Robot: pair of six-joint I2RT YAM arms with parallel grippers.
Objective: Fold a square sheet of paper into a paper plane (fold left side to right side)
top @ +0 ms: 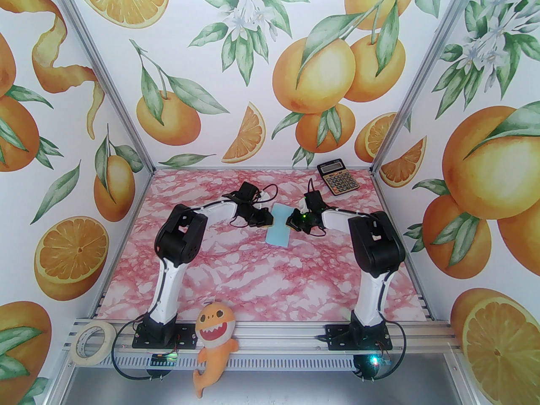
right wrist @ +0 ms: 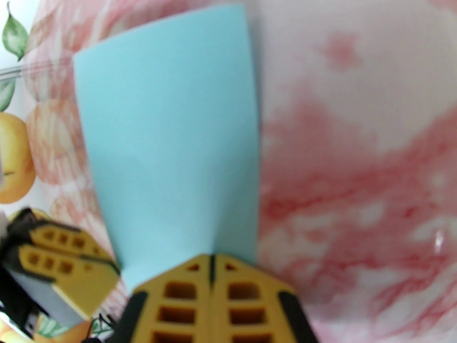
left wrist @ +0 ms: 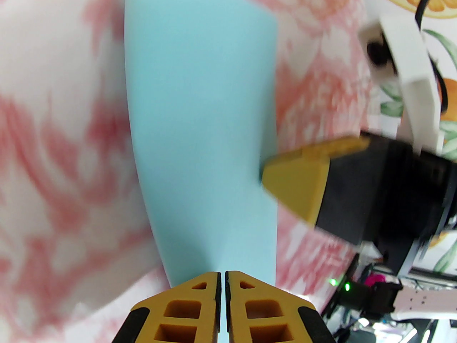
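Observation:
The pale light-blue sheet of paper (top: pixel 278 227) lies flat on the pink marbled table as a narrow rectangle, folded in half. My left gripper (top: pixel 267 220) is at its left edge and my right gripper (top: pixel 291 220) at its right edge, both low over the far half. In the left wrist view the sheet of paper (left wrist: pixel 200 120) runs under my shut left gripper (left wrist: pixel 222 274), and the right gripper's yellow fingers (left wrist: pixel 298 180) touch its edge. In the right wrist view my right gripper (right wrist: pixel 211 258) is shut with its tips on the paper (right wrist: pixel 167 120).
A black-and-gold calculator (top: pixel 338 178) lies at the far right of the table. An orange plush shark (top: pixel 214 342) and a roll of tape (top: pixel 91 341) sit on the near rail by the arm bases. Patterned walls close in both sides and the back.

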